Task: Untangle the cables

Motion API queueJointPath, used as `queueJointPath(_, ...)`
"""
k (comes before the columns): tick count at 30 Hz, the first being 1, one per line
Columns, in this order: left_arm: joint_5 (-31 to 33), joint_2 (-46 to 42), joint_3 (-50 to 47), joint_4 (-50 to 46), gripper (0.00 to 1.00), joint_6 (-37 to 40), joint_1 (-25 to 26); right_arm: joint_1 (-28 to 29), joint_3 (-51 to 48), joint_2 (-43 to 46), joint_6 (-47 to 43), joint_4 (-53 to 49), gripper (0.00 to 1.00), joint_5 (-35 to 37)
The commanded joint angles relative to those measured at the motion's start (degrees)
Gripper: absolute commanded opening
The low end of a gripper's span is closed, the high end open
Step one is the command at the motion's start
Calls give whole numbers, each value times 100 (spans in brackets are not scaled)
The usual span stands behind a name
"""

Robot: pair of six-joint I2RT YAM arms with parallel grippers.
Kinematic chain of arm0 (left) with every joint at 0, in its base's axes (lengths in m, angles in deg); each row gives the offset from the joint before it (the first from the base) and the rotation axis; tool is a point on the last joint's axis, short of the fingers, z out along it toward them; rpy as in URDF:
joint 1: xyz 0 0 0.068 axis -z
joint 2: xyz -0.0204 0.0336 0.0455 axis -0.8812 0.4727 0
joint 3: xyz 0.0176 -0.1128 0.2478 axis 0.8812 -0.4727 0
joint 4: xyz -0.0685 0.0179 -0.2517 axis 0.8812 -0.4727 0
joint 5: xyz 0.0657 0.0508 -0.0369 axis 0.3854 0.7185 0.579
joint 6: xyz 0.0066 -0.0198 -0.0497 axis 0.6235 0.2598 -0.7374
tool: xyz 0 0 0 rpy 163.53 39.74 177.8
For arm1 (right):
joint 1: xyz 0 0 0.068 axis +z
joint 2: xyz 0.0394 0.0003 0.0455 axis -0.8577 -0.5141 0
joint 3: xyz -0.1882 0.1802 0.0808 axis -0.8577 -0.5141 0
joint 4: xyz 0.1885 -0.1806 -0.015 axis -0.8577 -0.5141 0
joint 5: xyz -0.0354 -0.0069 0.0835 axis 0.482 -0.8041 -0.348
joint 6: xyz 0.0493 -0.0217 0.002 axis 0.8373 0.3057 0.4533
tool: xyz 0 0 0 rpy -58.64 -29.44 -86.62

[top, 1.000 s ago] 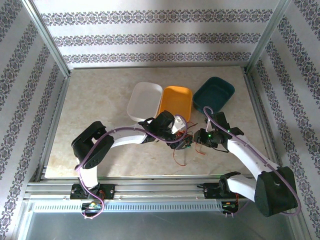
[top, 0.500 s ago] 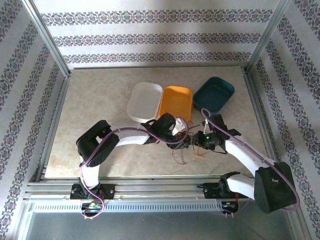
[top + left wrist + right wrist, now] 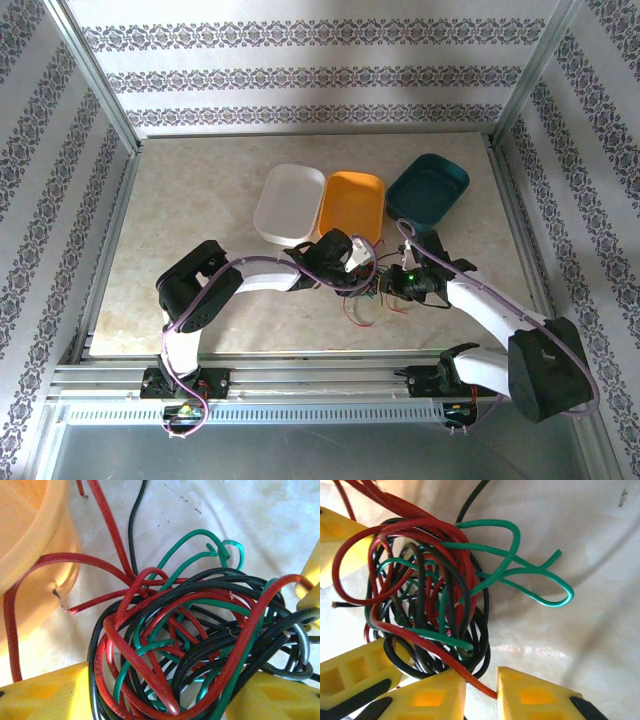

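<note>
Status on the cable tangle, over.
Left gripper open, straddling the cables. Right gripper narrowly open, red strand in the gap. Cables a loose tangle. Orange tray close alongside.

White wallpaper (image 3: 300, 60) banded with dark floral stripes covers the back and both side walls, bare aluminium frame posts (image 3: 95, 85) rise at the corners, and soft, even light falls on a pale beige marbled table top (image 3: 200, 200) edged by a metal rail (image 3: 300, 378).

The left of the desk (image 3: 190, 220) is free, but the white tray (image 3: 288, 203), orange tray (image 3: 352, 205) and teal tray (image 3: 430, 188) stand just behind the cables (image 3: 362, 305).
</note>
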Motion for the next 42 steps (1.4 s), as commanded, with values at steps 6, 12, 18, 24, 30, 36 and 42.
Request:
queueJointPath(6,438,99,-256,72,65,64,19,83,187,-325,-31,158,0,179)
queueJointPath(12,603,130,-468,348,65,17,-25,83,616,715,-144,-524,0,473)
queueJointPath(18,610,204,-589,340,65,-20,-108,58,1315,1516,-175,-799,0,651)
queueJointPath(24,674,187,-774,427,65,-153,-166,48,2163,1731,-208,-797,0,1228)
queueJointPath(30,714,161,-876,437,66,-229,-166,-66,2934,1867,-337,-597,0,1885)
queueJointPath(36,728,126,-919,394,65,-296,-166,-294,3558,1958,-442,-233,0,2155)
queueJointPath(42,774,126,-977,358,64,-320,-166,-458,4270,1726,-625,68,0,2140)
